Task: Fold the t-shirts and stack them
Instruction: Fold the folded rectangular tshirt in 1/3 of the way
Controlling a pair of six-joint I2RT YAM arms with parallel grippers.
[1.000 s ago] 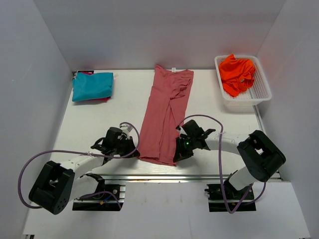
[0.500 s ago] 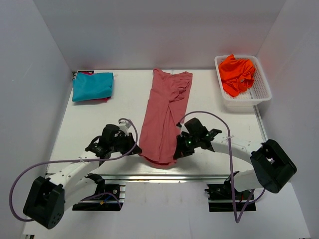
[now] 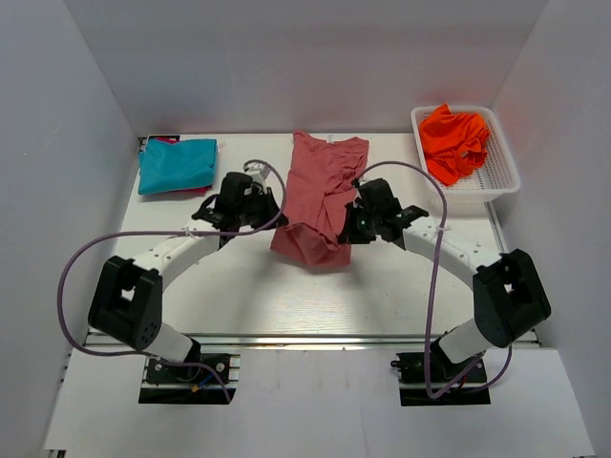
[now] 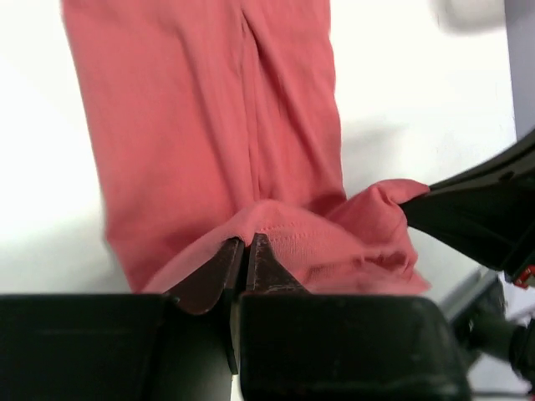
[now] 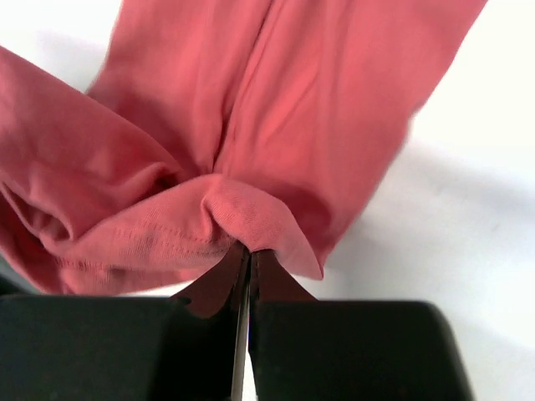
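Left hand (image 4: 244,251) and right hand (image 5: 248,255) are each clamped on a hem corner of the salmon t-shirt (image 3: 323,181), judged soft, light and limp, sagging between them.

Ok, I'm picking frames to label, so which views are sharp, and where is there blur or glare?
Top external: sharp, evenly lit, faint shadows on the table. Left wrist: salmon t-shirt mostly soft, table blown out white. Right wrist: hem stitching fairly crisp at the right gripper, farther cloth soft.
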